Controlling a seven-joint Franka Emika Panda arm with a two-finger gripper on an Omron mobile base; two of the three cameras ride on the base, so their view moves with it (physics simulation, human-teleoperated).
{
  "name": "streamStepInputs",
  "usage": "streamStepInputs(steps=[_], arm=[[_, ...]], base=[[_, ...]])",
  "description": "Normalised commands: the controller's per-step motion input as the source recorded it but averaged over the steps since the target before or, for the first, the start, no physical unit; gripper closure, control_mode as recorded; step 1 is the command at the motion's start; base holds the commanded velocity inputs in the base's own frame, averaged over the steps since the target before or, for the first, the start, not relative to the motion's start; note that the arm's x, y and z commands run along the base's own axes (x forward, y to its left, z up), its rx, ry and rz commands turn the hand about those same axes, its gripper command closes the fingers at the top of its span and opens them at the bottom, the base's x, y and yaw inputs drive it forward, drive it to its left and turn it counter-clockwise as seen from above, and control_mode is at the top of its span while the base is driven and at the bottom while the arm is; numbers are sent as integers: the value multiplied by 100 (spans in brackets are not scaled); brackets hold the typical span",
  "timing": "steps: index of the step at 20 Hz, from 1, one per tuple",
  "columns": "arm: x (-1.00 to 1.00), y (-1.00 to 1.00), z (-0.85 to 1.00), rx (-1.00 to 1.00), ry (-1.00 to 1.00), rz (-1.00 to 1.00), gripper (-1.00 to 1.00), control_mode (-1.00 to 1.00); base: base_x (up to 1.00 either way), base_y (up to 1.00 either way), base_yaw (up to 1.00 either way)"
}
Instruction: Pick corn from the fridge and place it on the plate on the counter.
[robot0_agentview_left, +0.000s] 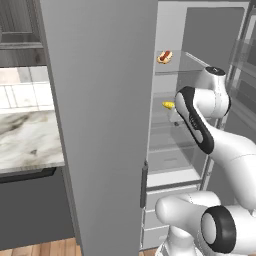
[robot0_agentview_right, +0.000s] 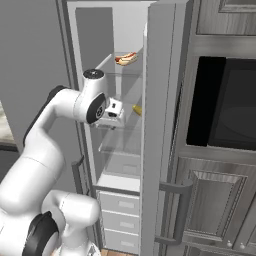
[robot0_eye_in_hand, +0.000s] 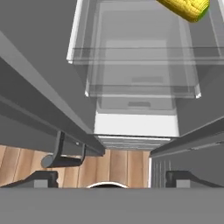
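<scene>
Fingers (robot0_eye_in_hand: 46, 178) appear at the bottom of your hand view as two dark tips set wide apart, with nothing between them; the gripper (robot0_eye_in_hand: 112, 178) holds no item. In that view the hand looks down past the glass shelves (robot0_eye_in_hand: 135, 54) toward the wooden floor (robot0_eye_in_hand: 116, 164).

Your corn (robot0_eye_in_hand: 186, 8) lies on a glass shelf at the top right corner of the hand view, well clear of both finger tips and partly cut off by the frame edge. From the left base view you can confirm the corn (robot0_agentview_left: 168, 105) on a middle shelf, just beside the wrist of the arm (robot0_agentview_left: 200, 115). From the right base view the corn (robot0_agentview_right: 136, 110) sits near the door-side edge of the same shelf, a little beyond the hand (robot0_agentview_right: 114, 111). I cannot tell from the base views whether the hand touches the shelf.

Your fridge (robot0_agentview_left: 100, 125) stands with its wide grey door swung open, the door face taking up the middle of the left base view. White drawers (robot0_agentview_right: 120, 210) sit below the shelves.

A hot dog (robot0_agentview_left: 164, 56) rests on the shelf above the corn; note it as a separate item and apart from the hand.

Your table (robot0_agentview_left: 27, 137), the veined marble top, lies to the left of the open door in the left base view, over dark cabinets. A dark oven (robot0_agentview_right: 225, 105) is built into the cabinetry right of the fridge in the right base view.
</scene>
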Motion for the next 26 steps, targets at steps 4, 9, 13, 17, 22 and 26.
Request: streamStepInputs(steps=[4,9,13,17,22,26], arm=[[0,-18,-23,0,-23,0,-100,-100],[0,-16,-21,0,-20,0,-100,-100],[0,-17,-4,0,-17,0,-100,-100],[11,-11,0,0,-2,-1,-100,-100],[13,-16,0,-1,-8,-3,-100,-100],[36,-25,0,0,-9,-2,-100,-100]], base=[[0,0,0],[0,0,0],[0,0,0],[0,0,0],[0,0,0],[0,0,0]])
